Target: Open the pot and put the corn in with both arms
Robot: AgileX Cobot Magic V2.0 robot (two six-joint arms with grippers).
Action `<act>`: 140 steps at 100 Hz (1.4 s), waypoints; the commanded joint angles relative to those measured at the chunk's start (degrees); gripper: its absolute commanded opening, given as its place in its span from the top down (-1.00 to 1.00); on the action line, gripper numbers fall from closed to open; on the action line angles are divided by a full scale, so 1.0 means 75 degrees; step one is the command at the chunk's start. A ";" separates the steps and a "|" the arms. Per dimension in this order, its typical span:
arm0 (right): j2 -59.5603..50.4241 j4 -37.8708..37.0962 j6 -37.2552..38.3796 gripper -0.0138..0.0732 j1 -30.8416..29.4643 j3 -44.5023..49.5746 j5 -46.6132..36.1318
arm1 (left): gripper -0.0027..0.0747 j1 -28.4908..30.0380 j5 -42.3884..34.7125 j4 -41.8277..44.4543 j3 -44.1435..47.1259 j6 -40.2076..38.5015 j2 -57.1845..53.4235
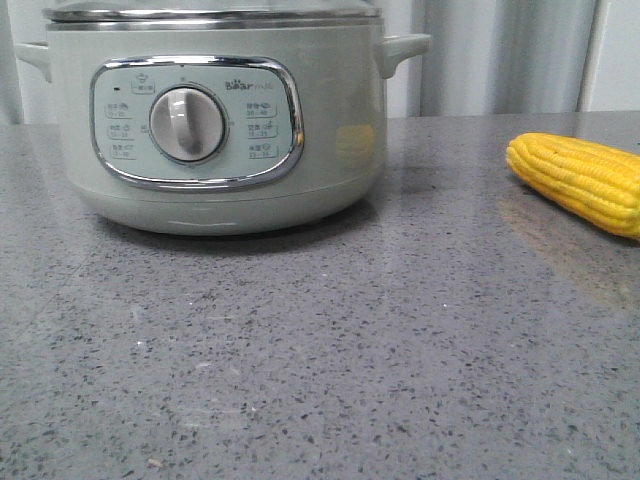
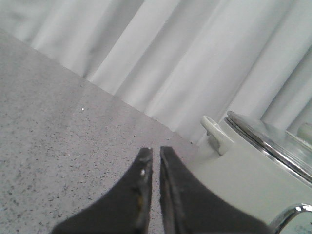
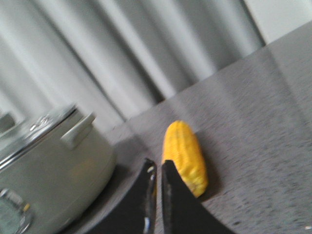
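Note:
The pale-green pot (image 1: 215,120) stands at the back left of the grey table with its lid (image 1: 215,12) on. The dial and control panel face me. The yellow corn (image 1: 580,180) lies on the table at the right. No gripper shows in the front view. In the left wrist view my left gripper (image 2: 155,152) is shut and empty, above the table beside the pot (image 2: 248,170) and its side handle (image 2: 214,134). In the right wrist view my right gripper (image 3: 156,165) is shut and empty, close to the corn (image 3: 185,156), between it and the pot (image 3: 53,170).
A pale curtain (image 1: 500,55) hangs behind the table. The speckled grey tabletop (image 1: 330,360) stretches in front of the pot and the corn.

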 commanded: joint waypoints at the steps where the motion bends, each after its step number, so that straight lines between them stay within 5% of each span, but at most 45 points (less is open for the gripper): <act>1: 0.0135 -0.0613 -0.0037 0.84 -0.0056 -0.0981 0.0693 | 0.98 0.0045 0.0164 0.0651 -0.0695 0.0238 -0.0064; 23: 0.1771 -0.2897 -0.0037 0.83 -0.0056 -0.2898 0.2004 | 0.90 0.0045 0.1889 0.2429 -0.2564 0.0786 0.1423; 38: 0.3066 -0.3460 -0.0037 0.72 -0.0056 -0.3930 0.2476 | 0.19 0.0030 0.1635 0.2403 -0.3460 0.2098 0.2594; 50: 0.3811 -0.3491 -0.0037 0.34 -0.0056 -0.4581 0.2475 | -0.19 0.0030 0.1634 0.2307 -0.3963 0.2122 0.3450; 71: 0.4386 -0.3491 -0.0037 -0.31 -0.0056 -0.5187 0.2413 | -0.17 -0.0858 0.1407 0.2132 -0.4781 0.2603 0.4838; 105: 0.4450 -0.3491 -0.0037 -0.32 -0.0007 -0.5219 0.2301 | -0.17 -0.3388 -0.1250 0.2132 -0.6381 0.2647 0.7836; 140: 0.4450 -0.3461 -0.0037 -0.32 -0.0007 -0.5219 0.2564 | -0.17 -0.3775 -0.1204 0.2066 -0.8371 0.2631 1.0370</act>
